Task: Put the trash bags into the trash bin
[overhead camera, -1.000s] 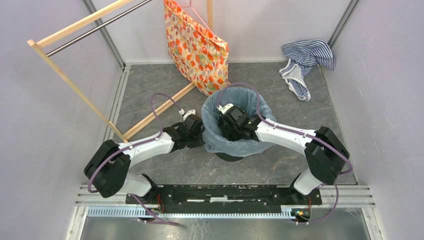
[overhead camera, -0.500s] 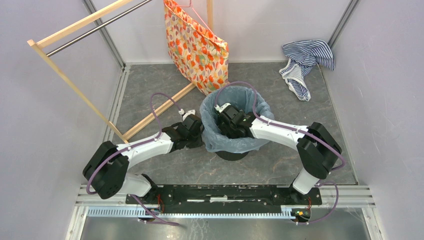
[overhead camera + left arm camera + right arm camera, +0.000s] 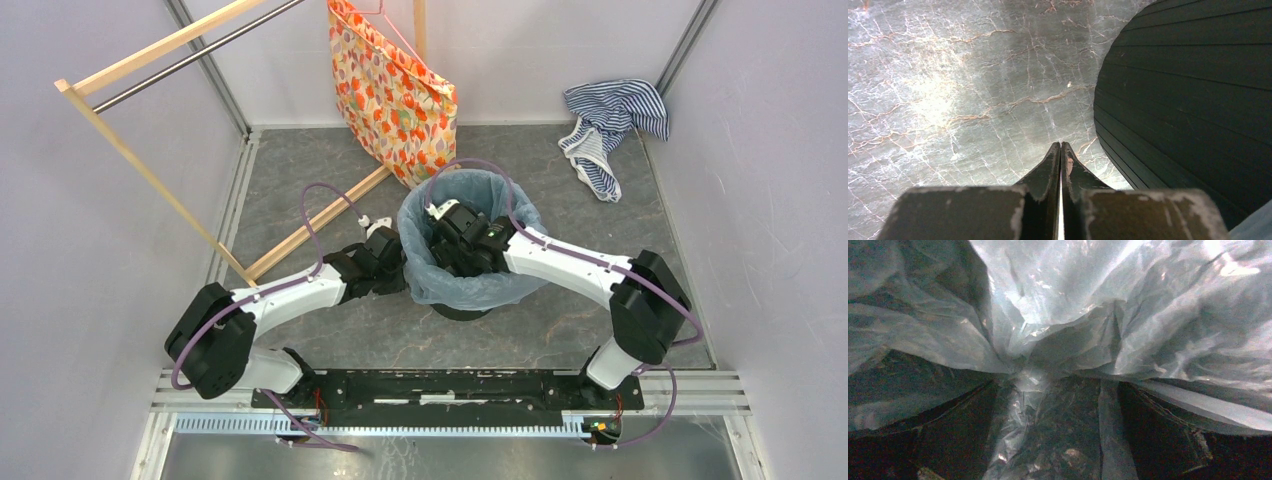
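Reaching R arm [image 3: 570, 262] into bin [image 3: 460, 313], R fingers [image 3: 1163, 440] spread, maybe touching bag [image 3: 1058, 300], L fingers [image 3: 1050, 170] pressed together

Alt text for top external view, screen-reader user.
A black trash bin lined with a pale-blue trash bag stands centre-frame, the right gripper reaching down inside it and the left gripper beside its left wall. An orange floral cloth, wooden rack and striped cloth sit behind.
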Tool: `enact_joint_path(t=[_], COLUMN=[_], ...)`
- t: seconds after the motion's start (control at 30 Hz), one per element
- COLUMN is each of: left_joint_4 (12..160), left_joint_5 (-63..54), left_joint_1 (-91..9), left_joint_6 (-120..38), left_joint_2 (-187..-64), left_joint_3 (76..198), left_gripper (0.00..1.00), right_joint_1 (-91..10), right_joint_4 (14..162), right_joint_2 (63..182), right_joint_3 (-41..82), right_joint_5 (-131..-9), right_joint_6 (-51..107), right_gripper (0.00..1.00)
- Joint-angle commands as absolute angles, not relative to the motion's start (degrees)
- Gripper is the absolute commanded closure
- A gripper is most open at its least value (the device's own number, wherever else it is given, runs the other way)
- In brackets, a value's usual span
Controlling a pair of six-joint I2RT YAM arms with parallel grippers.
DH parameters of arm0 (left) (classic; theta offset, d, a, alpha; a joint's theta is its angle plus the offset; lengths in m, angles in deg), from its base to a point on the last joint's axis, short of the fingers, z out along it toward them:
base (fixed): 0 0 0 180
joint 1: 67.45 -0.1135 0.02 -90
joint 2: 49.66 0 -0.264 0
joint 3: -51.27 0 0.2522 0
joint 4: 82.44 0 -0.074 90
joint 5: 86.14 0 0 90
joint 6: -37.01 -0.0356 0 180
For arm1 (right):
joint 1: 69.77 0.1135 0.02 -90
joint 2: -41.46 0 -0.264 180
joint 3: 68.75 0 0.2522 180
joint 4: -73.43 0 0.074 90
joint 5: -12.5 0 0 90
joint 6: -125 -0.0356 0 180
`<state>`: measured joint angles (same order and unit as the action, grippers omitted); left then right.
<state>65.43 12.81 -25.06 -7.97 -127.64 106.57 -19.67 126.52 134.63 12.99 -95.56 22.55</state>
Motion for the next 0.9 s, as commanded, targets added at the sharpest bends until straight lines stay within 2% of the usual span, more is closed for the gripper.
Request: enact_joint_path(t=[0.0, 0.43, 0.87], left_joint_4=[65.4, 65.3, 63.7], left_joint_5=[14.1, 14.7, 16.0], left_joint_1=[-25.0, -25.0, -25.0], left_joint_6=[-9.9, -10.0, -10.3], left_joint_2=[-126.6, -126.9, -125.0], left_joint_3=[108.7, 107.7, 107.9], left_gripper=[0.94, 0.93, 0.92], right_joint_1=[-19.0, -18.4, -18.1], right_joint_4=[128.1, 128.8, 125.9], right_joint_2=[131.7, 127.7, 123.4], right_joint_3=[16.3, 18.3, 16.9], right_joint_5=[-97.2, -97.9, -92.1], right_joint_6=[21.5, 20.7, 20.7], right_gripper=[0.02, 0.02, 0.02])
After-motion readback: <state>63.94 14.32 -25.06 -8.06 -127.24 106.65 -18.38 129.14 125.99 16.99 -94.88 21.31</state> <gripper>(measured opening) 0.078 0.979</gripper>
